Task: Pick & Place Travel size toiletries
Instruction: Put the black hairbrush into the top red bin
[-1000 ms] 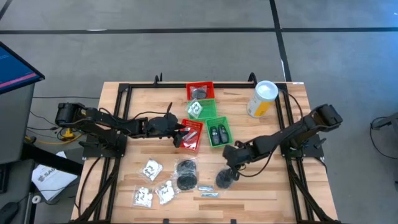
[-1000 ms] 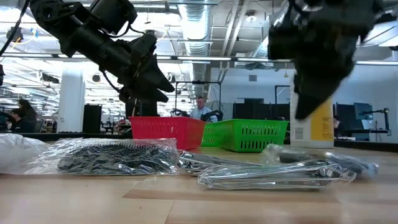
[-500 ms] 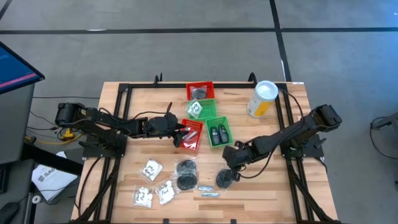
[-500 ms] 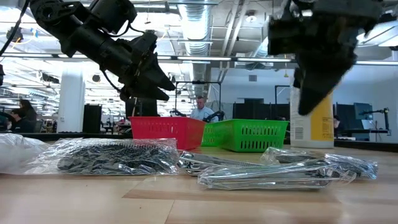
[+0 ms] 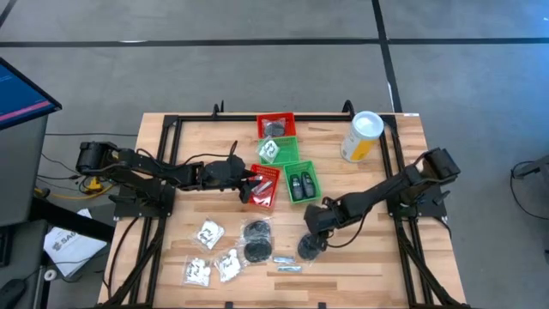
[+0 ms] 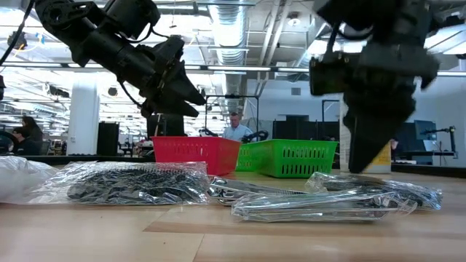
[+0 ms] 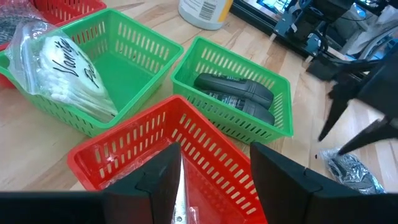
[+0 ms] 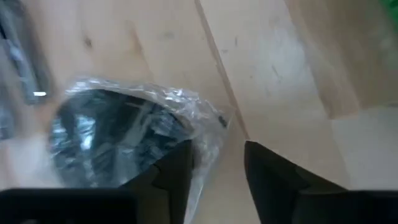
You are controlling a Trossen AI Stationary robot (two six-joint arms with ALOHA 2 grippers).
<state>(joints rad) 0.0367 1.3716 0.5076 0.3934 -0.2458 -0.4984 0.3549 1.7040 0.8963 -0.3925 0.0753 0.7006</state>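
- Dark left gripper [image 5: 250, 182], fingers parted and empty, hovers over the red mesh basket [image 5: 266, 185] holding a slim silvery sachet [image 7: 181, 208].
- Crinkly clear packet with a black round disc [image 5: 310, 246] lies on the wooden table [image 5: 369, 257]; we judge it light, slippery, best pinched at its edge.
- Right gripper [image 5: 316, 227], fingers parted, hangs just above it, empty.

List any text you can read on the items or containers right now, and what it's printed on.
"Vanit…" in black script, cut off by folds: on the clear packet of white contents in the green basket.
Printed label on the yellow canister: too blurred to read.
Markings on the white box beside the table: too small to read.
Pale print on the dark items in the other green basket: too small to read.
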